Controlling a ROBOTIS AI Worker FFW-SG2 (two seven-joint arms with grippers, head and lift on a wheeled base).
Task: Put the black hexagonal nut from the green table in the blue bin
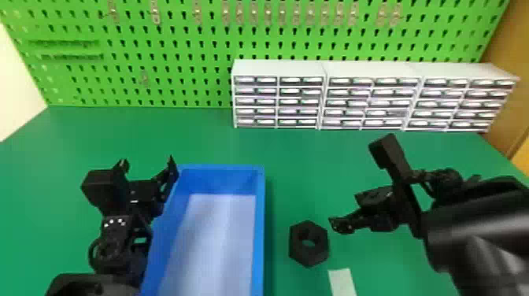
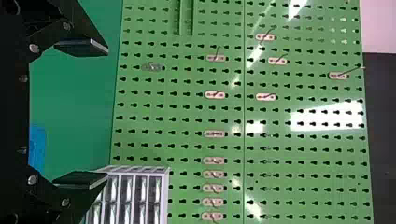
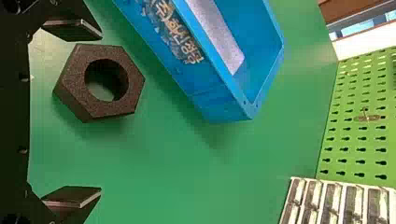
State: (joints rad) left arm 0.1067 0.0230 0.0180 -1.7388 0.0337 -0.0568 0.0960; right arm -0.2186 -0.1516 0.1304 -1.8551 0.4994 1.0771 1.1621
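Observation:
The black hexagonal nut (image 1: 309, 244) lies on the green table (image 1: 220, 141), just right of the blue bin (image 1: 258, 236). My right gripper (image 1: 350, 206) is open above the table, to the right of the nut and slightly farther back. In the right wrist view the nut (image 3: 100, 83) is near one finger of the right gripper (image 3: 98, 114), with nothing held; the bin (image 3: 201, 86) stands beyond it. At the bin's left side my left gripper (image 1: 147, 167) is parked, open and holding nothing; its fingers also show in the left wrist view, where the left gripper (image 2: 102, 114) faces the pegboard.
White drawer cabinets (image 1: 279, 100) stand at the back right before a green pegboard (image 1: 177, 51). A pale strip (image 1: 341, 281) lies on the table near the front, just right of the nut. The bin's long right wall is close beside the nut.

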